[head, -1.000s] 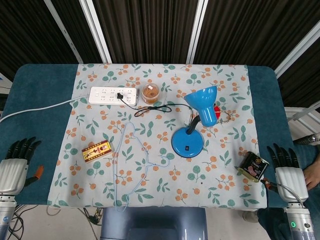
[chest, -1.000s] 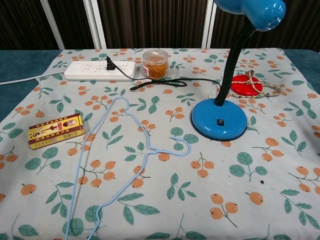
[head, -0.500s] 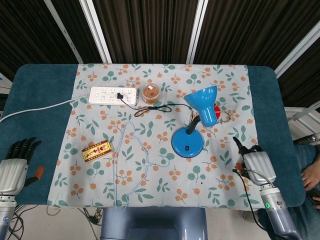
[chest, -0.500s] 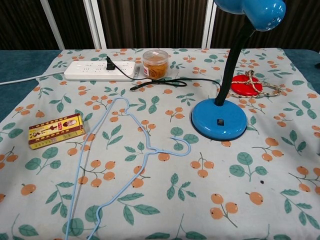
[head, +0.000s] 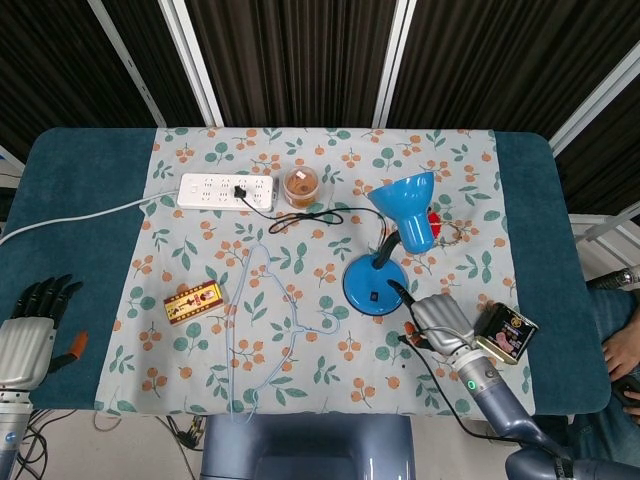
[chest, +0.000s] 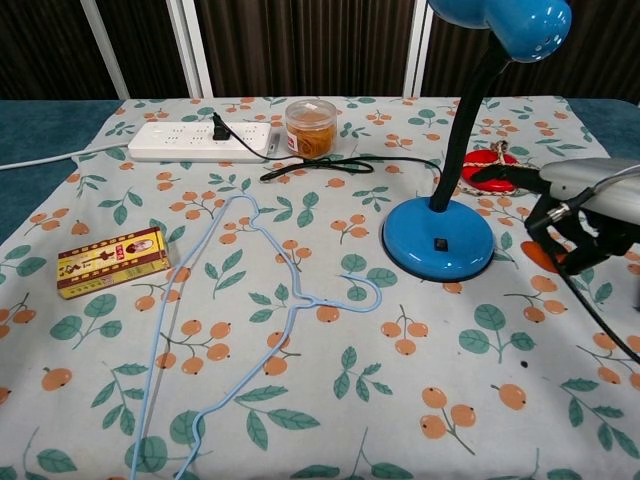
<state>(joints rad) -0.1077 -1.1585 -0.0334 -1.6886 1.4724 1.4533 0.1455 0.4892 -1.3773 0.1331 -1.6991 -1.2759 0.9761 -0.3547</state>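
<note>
My right hand (head: 440, 322) hovers just right of the blue desk lamp's round base (head: 373, 287), holding nothing. One dark finger (head: 398, 292) reaches toward the base rim, and the other fingers bend loosely downward. The chest view shows the same hand (chest: 585, 212) at the right edge, beside the lamp base (chest: 438, 238) and apart from it. The lamp's black switch (chest: 437, 243) faces the front. The lamp head (head: 410, 207) tilts up to the right. My left hand (head: 25, 335) lies empty at the table's near left edge, fingers spread.
A small printed tin (head: 505, 335) sits right of my right hand. A white power strip (head: 227, 190), a jar of rubber bands (head: 300, 185) and the lamp's black cord (chest: 340, 165) lie at the back. A pale blue hanger (chest: 255, 300), a yellow-red box (chest: 110, 260) and a red disc with rope (chest: 490, 160) also lie on the floral cloth.
My right hand has swept from the table's near right edge leftward, past the printed tin, to the lamp base, and now shows in the chest view. The left hand has stayed still.
</note>
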